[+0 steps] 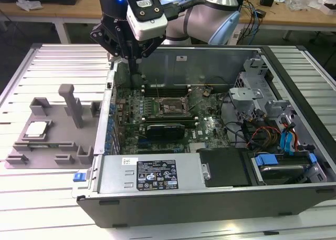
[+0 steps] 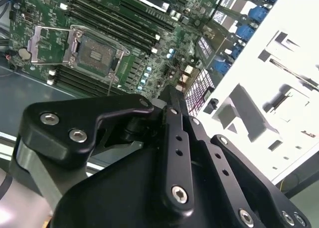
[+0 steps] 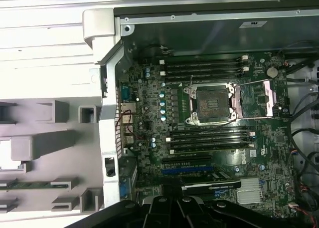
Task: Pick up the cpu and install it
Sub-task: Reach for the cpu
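**Q:** Where is the cpu (image 1: 37, 128), and what carries it?

**A:** It lies flat, pale metal top upward, in a shallow recess of the grey fixture (image 1: 55, 141). The fixture rests on the slatted worktop (image 1: 47, 61), close to its edge at the exterior view's left. An upright block (image 1: 71, 104) of the fixture stands just beside the recess. Nothing touches the chip.

**Q:** And the gripper (image 1: 137, 83)?

**A:** It hangs over the open computer case (image 1: 210, 195), inside the case's far corner at the exterior view's left, above the motherboard (image 1: 157, 101). The case wall stands between it and the fixture, so it is well apart from the cpu. In the second wrist view the gripper (image 2: 172, 95) has its fingers (image 2: 174, 138) pressed together at a single tip, with nothing seen pinched between them.

**Q:** What does the board show?

**A:** The socket (image 1: 173, 107) sits near the middle of the board, between two banks of memory slots. In the first wrist view the socket (image 3: 209, 101) has its cover plate (image 3: 269, 96) swung aside, exposing the square contact field. The second wrist view shows the socket (image 2: 97, 52) beyond the fingertips, not beneath them.

**Q:** How does the case sit?

**A:** On its side, opening upward, filling the middle of the worktop through to the exterior view's right.
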Controlling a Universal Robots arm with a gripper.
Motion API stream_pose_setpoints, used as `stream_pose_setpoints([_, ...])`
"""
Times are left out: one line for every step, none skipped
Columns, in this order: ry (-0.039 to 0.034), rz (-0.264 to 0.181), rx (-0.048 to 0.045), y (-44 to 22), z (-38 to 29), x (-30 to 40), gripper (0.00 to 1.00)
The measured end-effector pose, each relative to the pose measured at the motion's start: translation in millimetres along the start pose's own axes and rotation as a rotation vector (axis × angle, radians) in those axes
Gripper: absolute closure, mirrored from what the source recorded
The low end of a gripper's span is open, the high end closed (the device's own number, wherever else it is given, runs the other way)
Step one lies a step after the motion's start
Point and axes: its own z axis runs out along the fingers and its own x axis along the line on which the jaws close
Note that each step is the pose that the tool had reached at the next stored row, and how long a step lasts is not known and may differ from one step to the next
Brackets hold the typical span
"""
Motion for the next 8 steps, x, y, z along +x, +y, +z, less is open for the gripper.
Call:
stream_pose_setpoints([0.0000, 0.000, 0.0000, -0.1, 0.0, 1.4, 0.89])
stream_pose_setpoints([0.0000, 0.000, 0.0000, -0.3, -0.1, 3.4, 0.89])
stream_pose_setpoints([0.0000, 0.000, -0.0001, -0.4, -0.1, 5.8, 0.89])
stream_pose_setpoints([0.0000, 0.000, 0.0000, -0.5, -0.2, 7.2, 0.89])
stream_pose_setpoints([-0.0001, 0.000, -0.0001, -0.7, -0.3, 11.0, 0.89])
stream_pose_setpoints([0.0000, 0.000, 0.0000, -0.9, -0.4, 13.9, 0.89])
stream_pose_setpoints([0.0000, 0.000, 0.0000, -1.1, -0.4, 16.9, 0.89])
stream_pose_setpoints([0.0000, 0.000, 0.0000, -1.2, -0.5, 18.7, 0.89])
